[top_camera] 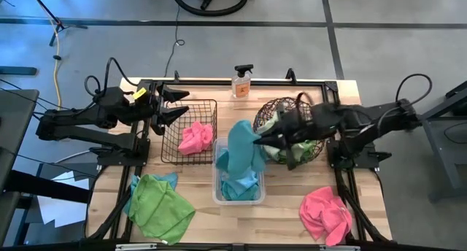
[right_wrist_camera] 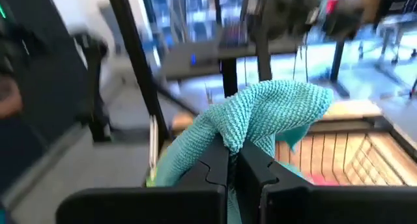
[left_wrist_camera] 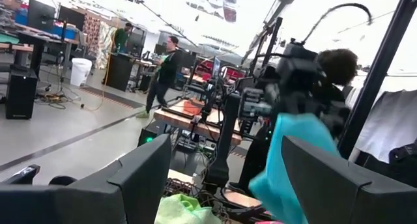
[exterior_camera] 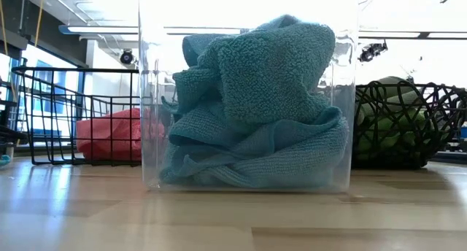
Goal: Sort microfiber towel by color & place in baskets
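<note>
My right gripper [top_camera: 258, 140] [right_wrist_camera: 234, 168] is shut on a teal-blue towel [top_camera: 244, 147] over the far end of the clear plastic tub [top_camera: 219, 196]. The tub holds more teal towels [exterior_camera: 255, 149]. My left gripper [top_camera: 178, 106] [left_wrist_camera: 228, 185] hovers open at the far left corner of the black wire basket [top_camera: 169, 138], touching nothing. A pink towel [top_camera: 195, 137] lies in that basket. The round woven basket [top_camera: 266, 114] holds green towels [exterior_camera: 394, 127]. On the table lie a green towel [top_camera: 160, 209] over a teal one [top_camera: 136, 185], and a pink towel [top_camera: 327, 213]. My right gripper pinches a bunched fold of the teal towel [right_wrist_camera: 251, 129] between its two shut fingers [right_wrist_camera: 215, 165], coming level from the table's right side. The cloth bulges above the fingertips and hangs slack below them. In the low view only the towels lying in the tub show, not this one.
A clear spray bottle [top_camera: 241, 83] stands at the far edge behind the baskets. The three containers sit in a row across the table's middle. Bare wood shows along the near edge between the green and pink towels. People stand in the room beyond [left_wrist_camera: 166, 68].
</note>
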`<state>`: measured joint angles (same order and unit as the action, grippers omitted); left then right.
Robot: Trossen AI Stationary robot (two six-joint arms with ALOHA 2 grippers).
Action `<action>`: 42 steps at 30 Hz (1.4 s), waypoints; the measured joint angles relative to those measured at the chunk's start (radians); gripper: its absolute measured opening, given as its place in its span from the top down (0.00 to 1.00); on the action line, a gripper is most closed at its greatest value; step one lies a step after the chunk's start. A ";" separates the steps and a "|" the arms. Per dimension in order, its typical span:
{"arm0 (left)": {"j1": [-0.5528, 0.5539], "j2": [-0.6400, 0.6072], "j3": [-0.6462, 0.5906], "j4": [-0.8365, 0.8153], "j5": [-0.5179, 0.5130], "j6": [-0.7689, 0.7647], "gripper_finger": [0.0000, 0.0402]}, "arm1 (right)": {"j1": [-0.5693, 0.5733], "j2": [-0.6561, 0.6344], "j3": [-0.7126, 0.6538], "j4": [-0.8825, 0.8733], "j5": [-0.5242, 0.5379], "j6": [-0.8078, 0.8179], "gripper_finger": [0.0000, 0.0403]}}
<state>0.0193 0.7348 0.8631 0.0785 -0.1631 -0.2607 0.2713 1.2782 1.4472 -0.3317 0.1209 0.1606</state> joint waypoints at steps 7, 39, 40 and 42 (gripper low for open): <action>0.000 -0.001 0.000 0.001 0.000 0.000 0.31 | -0.016 0.192 0.233 -0.407 -0.006 -0.060 1.00; 0.000 -0.001 0.000 0.001 -0.001 0.001 0.31 | -0.122 0.742 0.401 -0.626 -0.246 -0.212 1.00; 0.000 -0.001 0.000 0.001 -0.001 0.001 0.31 | -0.122 0.751 0.401 -0.626 -0.247 -0.214 1.00; 0.000 -0.001 0.000 0.001 -0.001 0.000 0.31 | -0.121 0.769 0.401 -0.630 -0.249 -0.214 1.00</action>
<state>0.0193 0.7341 0.8631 0.0795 -0.1638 -0.2604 0.1501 2.0472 1.8481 -0.9621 -0.1280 -0.0532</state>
